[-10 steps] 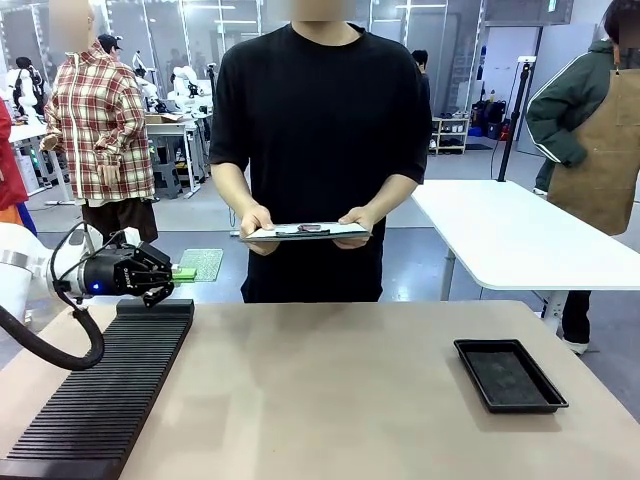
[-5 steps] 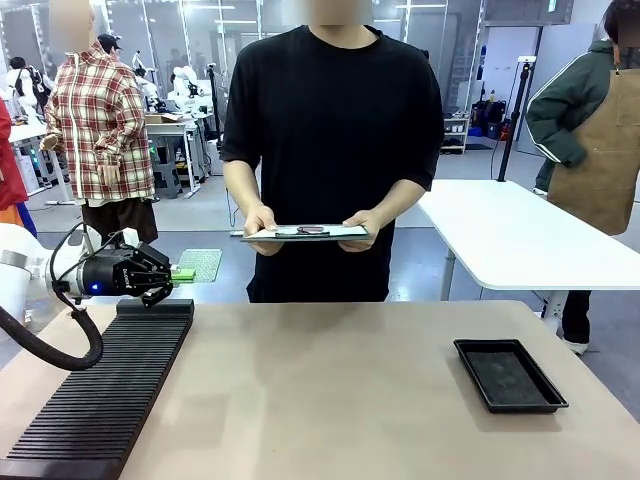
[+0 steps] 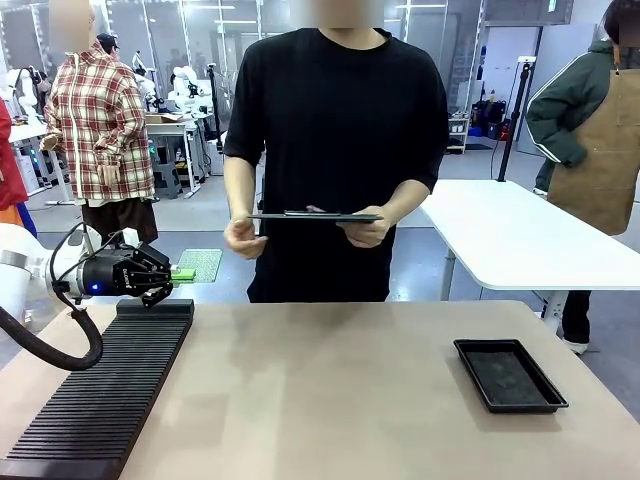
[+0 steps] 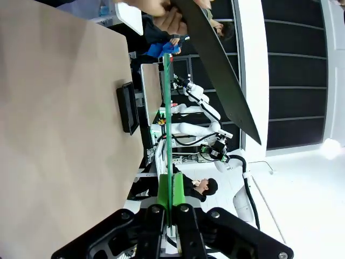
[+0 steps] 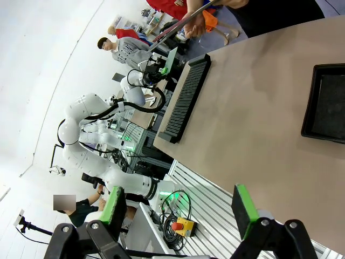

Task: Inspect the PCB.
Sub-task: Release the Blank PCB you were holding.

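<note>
1. The left gripper (image 3: 178,273) is shut tight on one edge of the green PCB (image 3: 203,264).
2. The PCB is up in the air, off the tabletop (image 3: 330,400). It is near the far end of the black slotted rack (image 3: 110,380) on the robot's left side.
3. In the left wrist view the PCB (image 4: 167,124) looks like a thin green line, seen from its edge. A green pad (image 4: 162,191) presses on each side of it.
4. The right gripper (image 5: 179,208) is wide open and holds nothing. Its two green pads stand far apart.
5. A person at the far side of the tabletop holds a dark clipboard (image 3: 315,215) flat and level. One hand (image 3: 368,230) grips it from below.
6. The person's other hand (image 3: 242,238) is just beside the clipboard's other end. I cannot tell if it touches.
7. A shallow black tray (image 3: 508,375) lies on the tabletop on the robot's right side, well apart from the rack.
</note>
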